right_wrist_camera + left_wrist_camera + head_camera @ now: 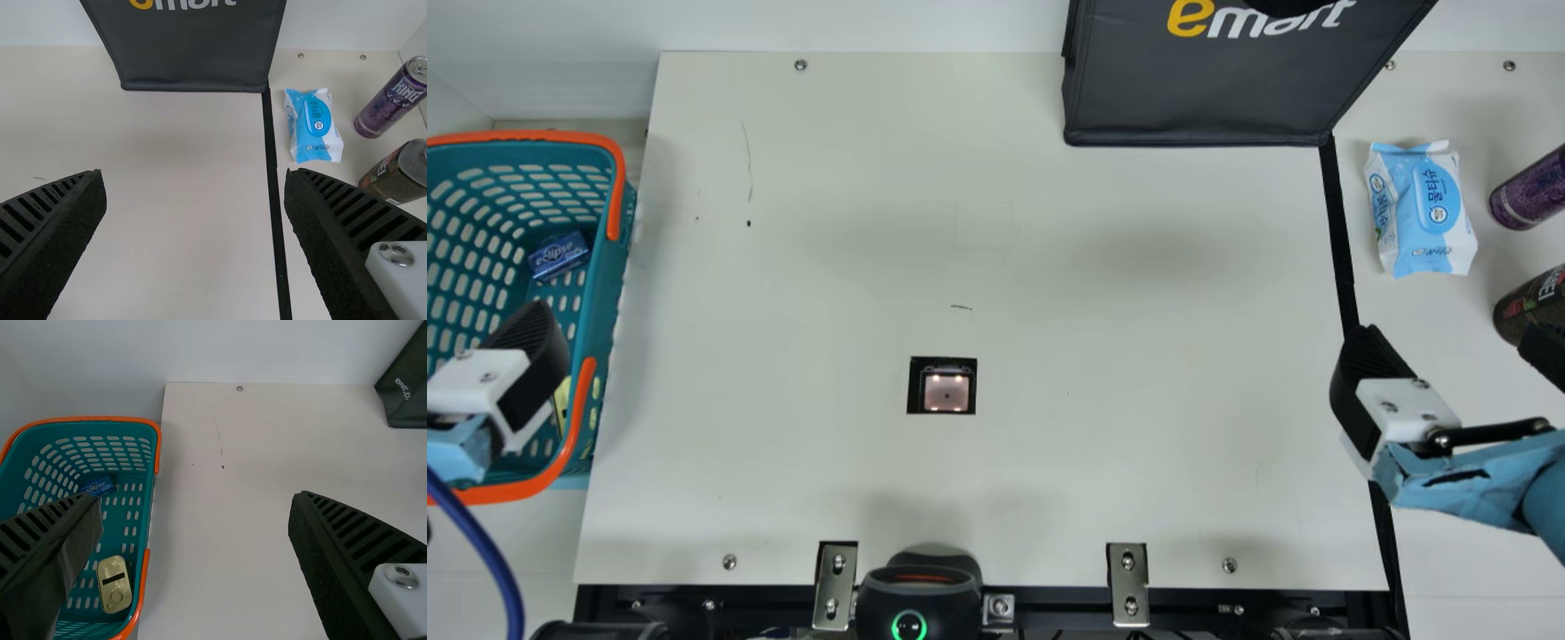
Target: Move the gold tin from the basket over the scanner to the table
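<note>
teal basket (600, 311), orange handles (615, 204), gold tin (115, 587)

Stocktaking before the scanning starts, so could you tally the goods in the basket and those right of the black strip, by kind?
Gold tin: 1
Small blue box: 1
Wipes pack: 1
Purple can: 1
Dark jar: 1
Total: 5
</note>
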